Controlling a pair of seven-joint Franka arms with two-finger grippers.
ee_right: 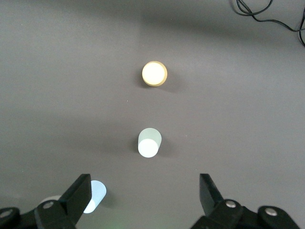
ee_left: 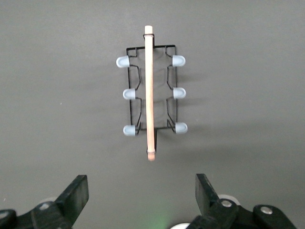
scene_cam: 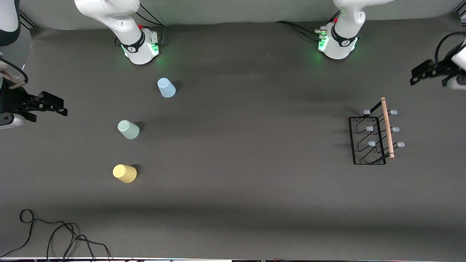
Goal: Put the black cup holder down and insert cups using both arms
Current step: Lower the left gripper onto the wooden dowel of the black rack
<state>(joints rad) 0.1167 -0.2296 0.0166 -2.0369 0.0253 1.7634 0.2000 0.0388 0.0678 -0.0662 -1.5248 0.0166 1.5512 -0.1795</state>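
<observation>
Nothing is done yet, I judge. My left gripper hangs with jaws spread and empty, the black cup holder on the surface ahead of them. My right gripper, jaws likewise spread, looks down on three loose cups, none racked.

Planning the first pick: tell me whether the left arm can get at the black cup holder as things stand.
Probably yes. The left gripper hangs open above the black cup holder, whose wooden handle is bare, with nothing around it; the cups stand toward the right arm's end.
</observation>
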